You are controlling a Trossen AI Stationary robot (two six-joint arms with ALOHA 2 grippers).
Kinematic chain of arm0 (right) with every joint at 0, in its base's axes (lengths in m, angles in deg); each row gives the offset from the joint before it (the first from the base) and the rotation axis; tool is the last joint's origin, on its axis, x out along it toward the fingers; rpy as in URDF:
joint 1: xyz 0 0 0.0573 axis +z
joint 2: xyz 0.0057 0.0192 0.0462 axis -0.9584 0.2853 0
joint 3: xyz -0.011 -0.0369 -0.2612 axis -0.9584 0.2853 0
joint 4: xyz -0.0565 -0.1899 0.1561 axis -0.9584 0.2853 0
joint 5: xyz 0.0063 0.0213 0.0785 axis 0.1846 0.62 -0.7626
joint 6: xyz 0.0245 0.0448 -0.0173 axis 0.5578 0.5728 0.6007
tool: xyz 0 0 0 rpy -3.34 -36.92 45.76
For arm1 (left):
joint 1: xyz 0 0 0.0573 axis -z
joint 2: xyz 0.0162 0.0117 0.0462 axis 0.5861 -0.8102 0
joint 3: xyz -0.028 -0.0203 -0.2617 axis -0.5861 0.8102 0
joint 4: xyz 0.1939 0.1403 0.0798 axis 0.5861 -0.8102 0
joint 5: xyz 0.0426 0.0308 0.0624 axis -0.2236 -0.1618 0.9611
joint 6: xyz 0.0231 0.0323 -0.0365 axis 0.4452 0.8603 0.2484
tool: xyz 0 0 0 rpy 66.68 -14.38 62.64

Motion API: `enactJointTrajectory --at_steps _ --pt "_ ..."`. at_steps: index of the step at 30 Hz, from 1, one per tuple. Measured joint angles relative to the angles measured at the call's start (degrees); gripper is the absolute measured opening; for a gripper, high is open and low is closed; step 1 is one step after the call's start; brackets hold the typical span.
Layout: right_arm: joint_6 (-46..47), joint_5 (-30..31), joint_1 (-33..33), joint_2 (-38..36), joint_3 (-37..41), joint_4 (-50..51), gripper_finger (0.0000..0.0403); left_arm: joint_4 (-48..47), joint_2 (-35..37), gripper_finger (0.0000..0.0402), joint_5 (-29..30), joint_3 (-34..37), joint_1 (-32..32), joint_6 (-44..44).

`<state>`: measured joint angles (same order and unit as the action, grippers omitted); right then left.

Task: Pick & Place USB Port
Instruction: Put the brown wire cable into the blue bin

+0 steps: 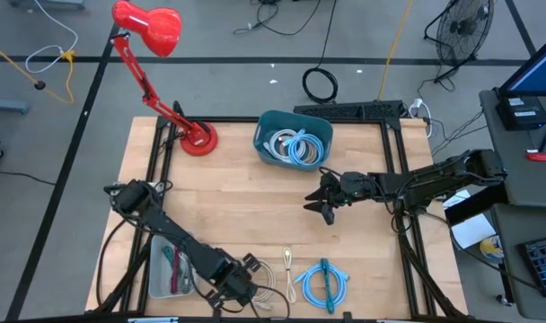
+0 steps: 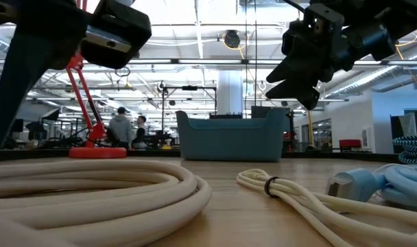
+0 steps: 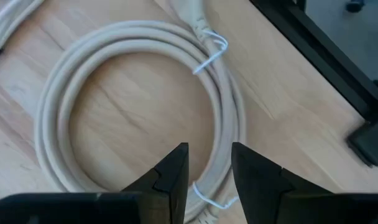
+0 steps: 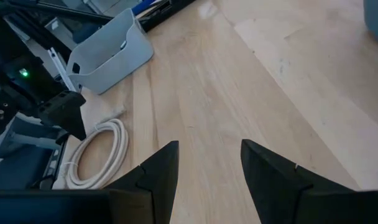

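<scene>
Now we hover the left gripper point(image 3: 209, 163) — fingers apart, empty — above the white cable point(image 3: 139, 99); next, descend and clamp.

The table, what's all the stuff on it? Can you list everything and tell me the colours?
Desk lamp: one, red, far left corner of the table.
Bin: one, teal, far middle, holding coiled pale blue and white cables.
Tray: one, grey, near left, with something green and red inside.
Cream cable coil: one, near edge, right under the left gripper.
Small cream cable: one, bundled, near edge, right of the coil.
Blue cable: one, coiled, near edge, right of the small cream cable.
Left gripper: dark, open, hovering above the cream cable coil.
Right gripper: dark, open, empty, above bare wood mid-table.
</scene>
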<state>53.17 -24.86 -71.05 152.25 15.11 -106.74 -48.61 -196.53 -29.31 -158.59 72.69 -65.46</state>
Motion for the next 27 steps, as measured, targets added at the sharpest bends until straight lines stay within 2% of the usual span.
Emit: enactJointTrajectory --at_steps 2,6,10,16,20,27 --pt "-0.12 0.00 0.00 0.00 0.00 0.00 0.0166 -0.04 0.00 0.0122 0.12 0.00 -0.15 0.18" --pt "-0.23 0.12 -0.15 0.00 0.00 0.00 0.0166 0.17 0.00 0.0122 -3.83 0.00 0.50 0.17" --pt "-0.23 0.26 -0.46 0.00 0.00 0.00 0.0166 1.55 0.00 0.0128 -4.00 0.00 1.60 1.76" --pt "-0.45 0.39 -0.46 0.00 0.00 0.02 0.0166 2.35 -1.86 0.0166 0.28 0.03 1.19 0.36" --pt "-0.37 0.44 -0.50 0.00 0.00 0.02 0.0166 2.74 -1.86 0.0189 0.43 0.02 1.08 0.25" --pt "-0.34 0.46 -0.50 0.00 0.00 0.00 0.0166 3.32 -2.49 0.0195 -0.78 0.02 0.83 1.68"
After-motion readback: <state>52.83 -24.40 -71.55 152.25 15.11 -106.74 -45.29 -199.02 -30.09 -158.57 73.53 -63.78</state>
